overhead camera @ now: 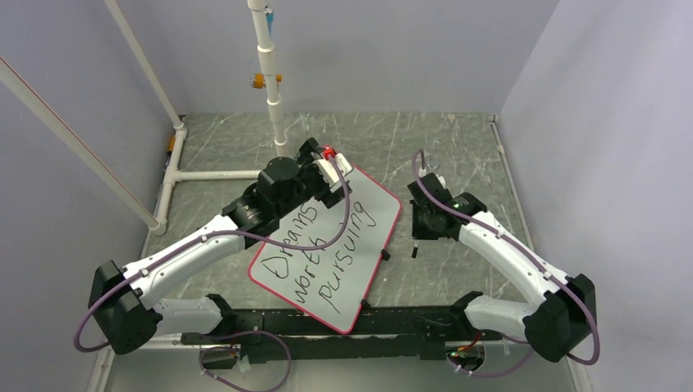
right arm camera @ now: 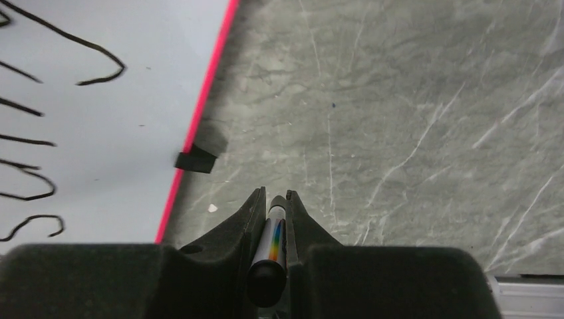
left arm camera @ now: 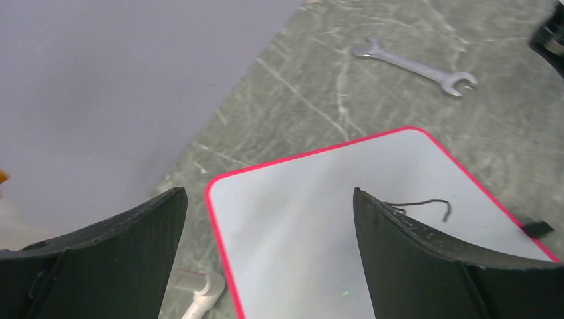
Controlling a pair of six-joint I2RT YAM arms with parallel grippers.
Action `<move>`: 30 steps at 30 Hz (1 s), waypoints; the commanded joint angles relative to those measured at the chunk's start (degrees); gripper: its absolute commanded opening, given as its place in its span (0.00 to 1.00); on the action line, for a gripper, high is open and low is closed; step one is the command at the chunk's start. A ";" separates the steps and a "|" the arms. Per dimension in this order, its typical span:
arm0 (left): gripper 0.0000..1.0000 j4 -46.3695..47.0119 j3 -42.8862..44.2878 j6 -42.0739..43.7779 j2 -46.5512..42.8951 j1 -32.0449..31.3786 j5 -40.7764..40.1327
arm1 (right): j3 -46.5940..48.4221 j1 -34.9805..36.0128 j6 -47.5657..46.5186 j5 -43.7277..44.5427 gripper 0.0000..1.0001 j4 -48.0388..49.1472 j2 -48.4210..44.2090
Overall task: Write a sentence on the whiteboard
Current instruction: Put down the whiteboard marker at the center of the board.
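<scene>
While the left pincer [left arm camera: 269,199] gapes empty over the whiteboard's [overhead camera: 374,206] far corner, the right pincer [right arm camera: 273,196] grips a marker [right arm camera: 271,242].
It hangs just off the board's right edge; the board lies at the surface's [overhead camera: 466,163] middle, long axis near-to-far, sentence [overhead camera: 323,253] seemingly complete.

- My whiteboard [overhead camera: 374,208]: white, with a thin red rim.
- The sentence [overhead camera: 315,260]: black strokes.
- The table [overhead camera: 466,147]: grey-green, white marble veins.
- My marker [right arm camera: 271,242]: white with black ends, rainbow stripe.
- The wrench [left arm camera: 414,66]: silver.

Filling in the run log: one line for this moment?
left gripper open over whiteboard | right gripper shut on marker | sentence written
</scene>
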 commanded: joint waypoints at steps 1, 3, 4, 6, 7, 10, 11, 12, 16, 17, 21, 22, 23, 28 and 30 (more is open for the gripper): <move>0.97 8.07 -2.10 -0.26 -3.85 0.77 -8.81 | -2.00 -0.67 1.22 -1.41 0.00 2.57 2.34; 0.99 10.84 -3.78 0.08 -5.39 1.23 -11.05 | -2.75 -0.94 1.48 -2.13 0.00 3.72 4.19; 0.99 11.84 -4.46 0.10 -6.34 1.47 -11.90 | -3.02 -1.01 1.58 -2.10 0.00 4.24 5.02; 1.00 13.24 -5.33 -0.01 -7.52 2.08 -13.33 | -3.75 -1.30 1.61 -2.08 0.00 5.43 6.49; 0.99 13.73 -5.63 -0.10 -7.97 2.36 -13.69 | -4.06 -1.48 1.56 -2.14 0.00 6.12 7.28; 0.99 14.88 -6.63 -0.25 -8.94 2.89 -14.11 | -4.63 -1.87 1.56 -1.81 0.03 7.57 9.53; 0.99 15.25 -6.83 -0.20 -9.20 3.04 -14.21 | -4.80 -1.97 1.52 -1.63 0.06 8.00 10.23; 0.99 15.58 -7.04 -0.03 -9.39 3.08 -14.30 | -4.97 -2.08 1.59 -1.44 0.09 8.48 10.74; 0.99 16.23 -7.51 0.22 -10.02 3.56 -14.92 | -5.30 -2.68 1.47 -0.64 0.23 9.80 12.51; 0.99 16.17 -7.52 0.06 -10.12 3.75 -14.63 | -5.26 -2.95 1.43 -0.29 0.28 9.84 12.85; 0.99 16.06 -7.52 -0.62 -10.11 4.38 -13.76 | -5.10 -4.65 0.79 0.85 0.41 10.27 13.28; 0.99 16.13 -7.52 -0.76 -10.20 4.54 -13.58 | -4.94 -4.96 0.65 1.09 0.43 10.28 13.29; 0.99 16.12 -7.52 -0.90 -10.17 4.76 -13.38 | -4.81 -5.30 0.45 1.36 0.45 10.28 13.35; 0.99 16.28 -7.74 -1.70 -10.35 5.49 -12.66 | -3.72 -6.31 -0.23 2.12 0.59 10.20 13.01; 0.99 16.36 -7.79 -1.83 -10.34 5.76 -12.46 | -3.30 -6.37 -0.31 2.58 0.73 10.00 12.71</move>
